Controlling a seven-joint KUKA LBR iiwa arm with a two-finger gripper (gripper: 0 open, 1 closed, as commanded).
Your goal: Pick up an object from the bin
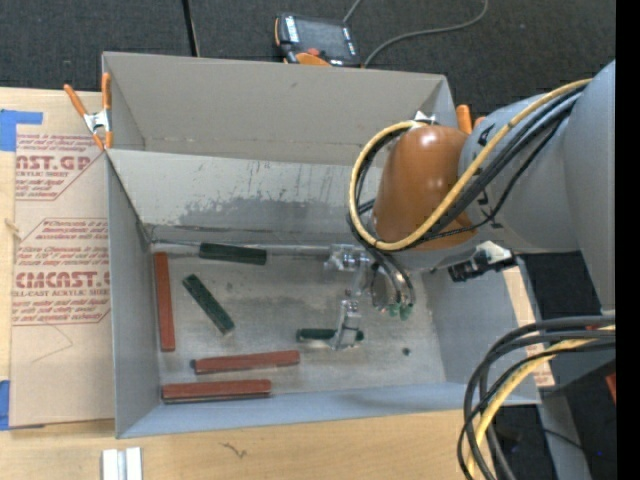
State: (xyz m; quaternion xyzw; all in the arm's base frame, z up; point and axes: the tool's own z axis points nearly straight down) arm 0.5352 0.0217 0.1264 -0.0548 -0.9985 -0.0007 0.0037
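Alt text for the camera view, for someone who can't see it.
The robot's gripper is down in the grey bin, at the end of a short dark green bar. Two more green bars and three reddish-brown bars lie toward the view's left.

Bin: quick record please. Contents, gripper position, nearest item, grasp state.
bin: grey metal
gripper: down near the floor, right of centre
nearest item: short dark green bar, its right end at the gripper
back green bar: along the back wall
diagonal green bar: left of centre
red-brown bars: left wall; front; front edge
grasp: cannot tell
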